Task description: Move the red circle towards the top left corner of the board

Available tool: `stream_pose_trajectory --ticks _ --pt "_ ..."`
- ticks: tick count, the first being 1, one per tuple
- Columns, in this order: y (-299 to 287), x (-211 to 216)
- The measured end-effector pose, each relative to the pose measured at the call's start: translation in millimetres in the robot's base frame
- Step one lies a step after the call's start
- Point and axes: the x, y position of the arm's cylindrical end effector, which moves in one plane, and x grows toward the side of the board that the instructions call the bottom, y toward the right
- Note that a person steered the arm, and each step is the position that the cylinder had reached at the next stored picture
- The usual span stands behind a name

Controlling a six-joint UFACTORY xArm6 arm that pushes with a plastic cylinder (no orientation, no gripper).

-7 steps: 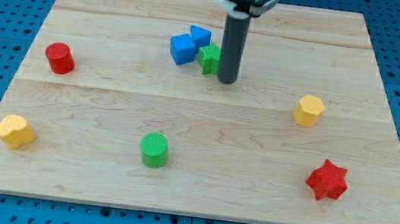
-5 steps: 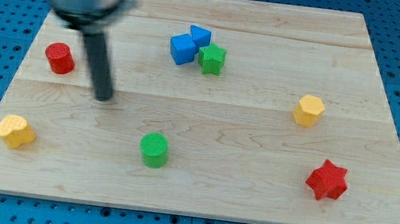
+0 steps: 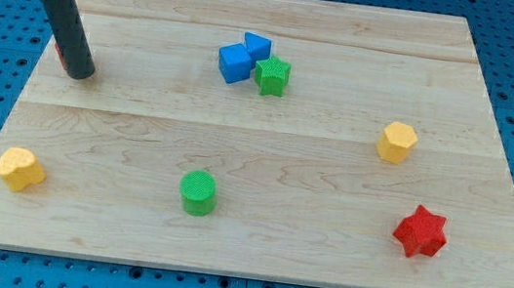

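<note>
The red circle (image 3: 59,53) is almost wholly hidden behind my rod at the board's left side; only a thin red sliver shows at the rod's left edge. My tip (image 3: 79,72) rests on the board right at the circle's spot, touching or just in front of it. The rod leans up toward the view's top left.
Two blue blocks (image 3: 234,62) (image 3: 257,46) and a green star (image 3: 271,75) cluster at top centre. A green circle (image 3: 198,193) sits at bottom centre. A yellow block (image 3: 20,168) is at bottom left, another yellow block (image 3: 397,142) at right, a red star (image 3: 420,232) at bottom right.
My rod swept from beside the green star leftward across the board, and now stands over the red circle, covering it. The other blocks have not moved.
</note>
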Motion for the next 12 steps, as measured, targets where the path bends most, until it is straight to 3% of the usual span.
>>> stream_pose_trajectory --ticks 2,3,4,5,8,9,11,12 --pt "-36.8 12.1" --pt "-21.6 3.4" --pt "0.9 -7.7" --pt "-10.3 -50.2" --pt "-73.8 -57.1" --pt "-51.6 -60.6" --pt "-51.0 -109.5" --pt "-50.0 -109.5"
